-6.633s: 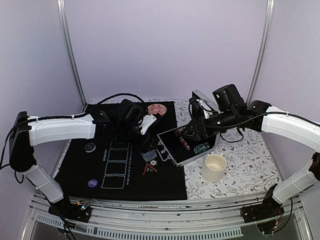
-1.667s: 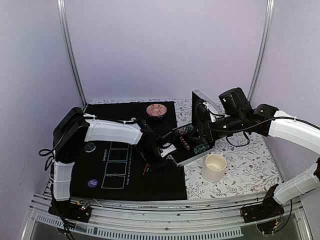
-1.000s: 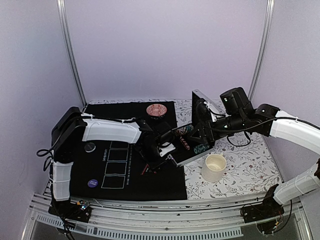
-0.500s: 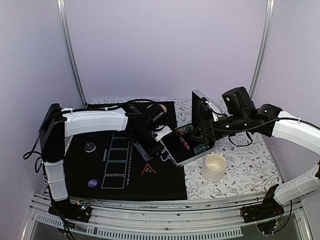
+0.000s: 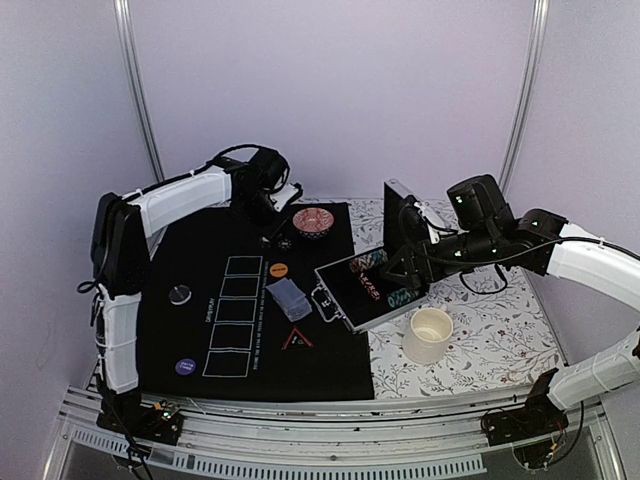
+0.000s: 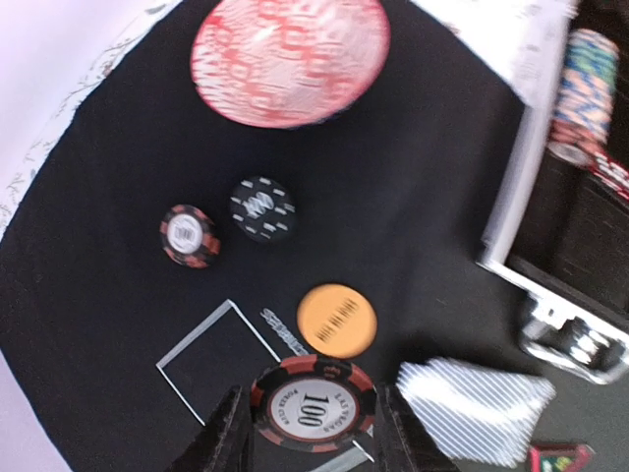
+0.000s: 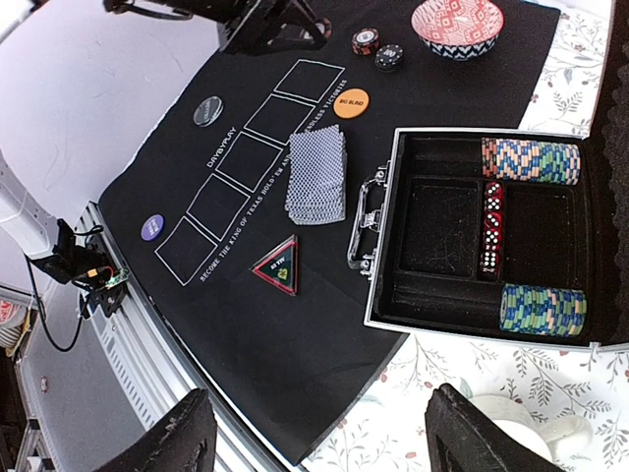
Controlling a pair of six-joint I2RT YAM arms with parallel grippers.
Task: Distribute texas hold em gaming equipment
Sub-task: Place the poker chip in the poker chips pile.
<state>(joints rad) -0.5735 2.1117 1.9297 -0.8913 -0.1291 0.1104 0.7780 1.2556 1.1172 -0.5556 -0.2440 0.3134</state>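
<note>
Left jaws, at the bottom of the left wrist view, pinch a red-and-black poker chip [image 6: 313, 405] by its rim, flat face up, over the black mat [image 6: 413, 197]. Up and left of it a red chip [image 6: 187, 235] and a black chip [image 6: 261, 207] lie side by side, below the red bowl [image 6: 290, 59]. Such a chip looks light, stiff and slick, so a hold across its width suits it. Right jaws hang spread and empty over the open case [image 7: 442, 228], with chip stacks [image 7: 531, 160] along its right side.
</note>
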